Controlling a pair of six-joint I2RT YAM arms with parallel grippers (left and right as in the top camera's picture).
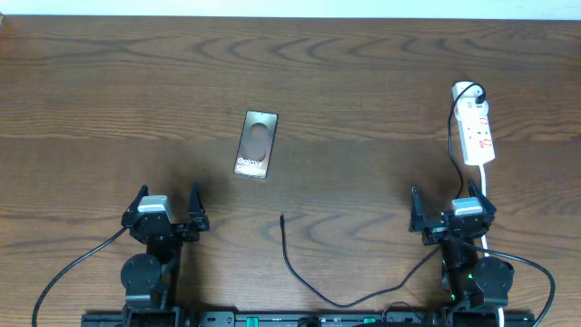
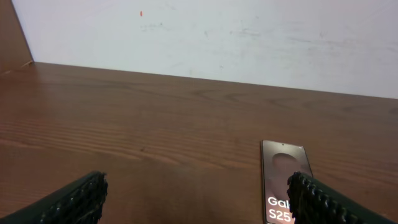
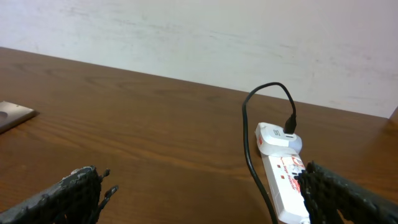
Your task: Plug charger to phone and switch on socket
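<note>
Phone (image 1: 256, 143) lies flat on the table (image 1: 363, 73), left of centre, its long axis running roughly front to back. It sits ahead of the left claw (image 1: 168, 204) and a little to that claw's right.

Power strip (image 1: 476, 134) lies far right, lengthwise front to back, ahead of the right claw (image 1: 452, 207). The adapter (image 1: 467, 92) is plugged in at the strip's far end. The charger cable (image 1: 451, 145) drops from the adapter along the strip's left side toward the right arm. It then loops along the near table edge. Its plug tip (image 1: 282, 216) lies between the two claws, nearer than the phone and apart from it.
</note>
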